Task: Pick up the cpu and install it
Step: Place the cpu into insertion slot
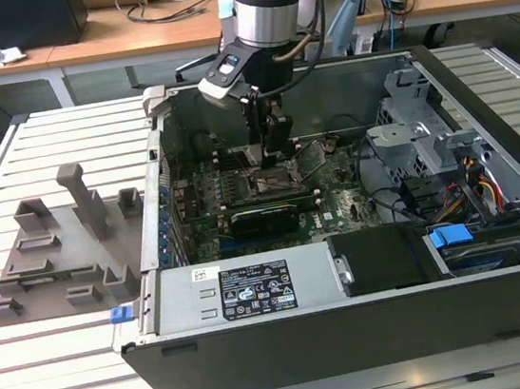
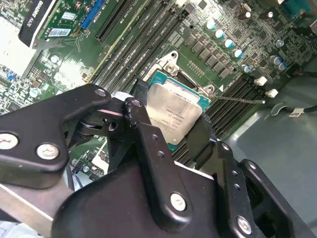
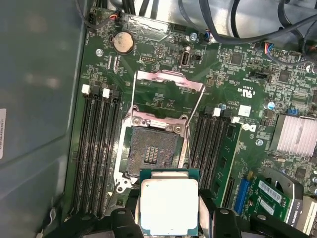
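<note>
While the hand (image 3: 171,221) clamps the cpu (image 3: 169,206) near the open socket (image 3: 153,151) at the exterior view's centre, any tilt could bend pins.

Bright, even room light; the cpu (image 3: 169,206) glares pale on its metal top, while the computer case (image 1: 355,335) interior lies shadowed.

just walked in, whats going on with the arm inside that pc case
A robot arm reaches into an open computer case. Its gripper is shut on the cpu, with the fingers pinching opposite edges. The socket on the motherboard is empty, and its metal bracket is swung open. The cpu is held close by the socket, not yet seated.
</note>
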You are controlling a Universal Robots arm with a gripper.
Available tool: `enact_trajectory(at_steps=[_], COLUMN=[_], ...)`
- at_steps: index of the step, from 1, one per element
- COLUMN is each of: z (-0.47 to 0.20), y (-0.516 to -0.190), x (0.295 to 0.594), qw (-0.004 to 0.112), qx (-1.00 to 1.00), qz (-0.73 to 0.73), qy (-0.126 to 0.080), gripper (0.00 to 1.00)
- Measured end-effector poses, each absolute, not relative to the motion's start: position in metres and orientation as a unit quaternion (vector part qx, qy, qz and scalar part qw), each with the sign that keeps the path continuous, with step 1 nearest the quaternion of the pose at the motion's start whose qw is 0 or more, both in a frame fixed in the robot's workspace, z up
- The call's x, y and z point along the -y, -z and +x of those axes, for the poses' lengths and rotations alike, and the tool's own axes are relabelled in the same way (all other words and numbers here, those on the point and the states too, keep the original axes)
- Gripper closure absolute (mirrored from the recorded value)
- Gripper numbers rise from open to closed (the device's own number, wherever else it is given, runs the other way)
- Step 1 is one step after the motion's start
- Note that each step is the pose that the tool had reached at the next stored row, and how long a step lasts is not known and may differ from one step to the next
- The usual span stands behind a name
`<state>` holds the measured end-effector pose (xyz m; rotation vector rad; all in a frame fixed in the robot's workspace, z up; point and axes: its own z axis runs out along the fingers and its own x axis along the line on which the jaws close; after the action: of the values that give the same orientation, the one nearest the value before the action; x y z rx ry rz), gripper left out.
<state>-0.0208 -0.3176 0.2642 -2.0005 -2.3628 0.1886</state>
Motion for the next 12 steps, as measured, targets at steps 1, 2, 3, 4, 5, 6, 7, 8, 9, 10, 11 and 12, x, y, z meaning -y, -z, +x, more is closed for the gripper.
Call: enact_trajectory(at_steps=[1,2,3,4,5,6,7,8,9,10,11,12], z=[-0.0208,-0.0208,-0.0208,-0.0208,-0.0208,-0.0208,-0.0208,-0.0208,-0.0208,-0.0208,-0.0208,-0.0208], y=[-0.2641,-0.2640,-0.2640,-0.2639,-0.2638,-0.2637,-0.2637,-0.2636,-0.2635,-0.2634,-0.2634,-0.2634], x=[0.3177,0.3177,0.3176,0.3176,0.3176,0.3176,0.3176,0.3176,0.3176,0.3176,0.3176,0.3176], qw=[0.021,0.021,0.021,0.022,0.022,0.023,0.023,0.023,0.024,0.024,0.024,0.025], qx=[0.755,0.750,0.746,0.741,0.737,0.730,0.726,0.721,0.713,0.709,0.706,0.704], qz=[-0.652,-0.658,-0.663,-0.668,-0.673,-0.680,-0.685,-0.690,-0.698,-0.703,-0.705,-0.707], qy=[-0.061,-0.060,-0.060,-0.060,-0.060,-0.060,-0.060,-0.060,-0.060,-0.060,-0.060,-0.059], gripper=[0.45,0.45,0.45,0.45,0.45,0.45,0.45,0.45,0.45,0.45,0.45,0.45])
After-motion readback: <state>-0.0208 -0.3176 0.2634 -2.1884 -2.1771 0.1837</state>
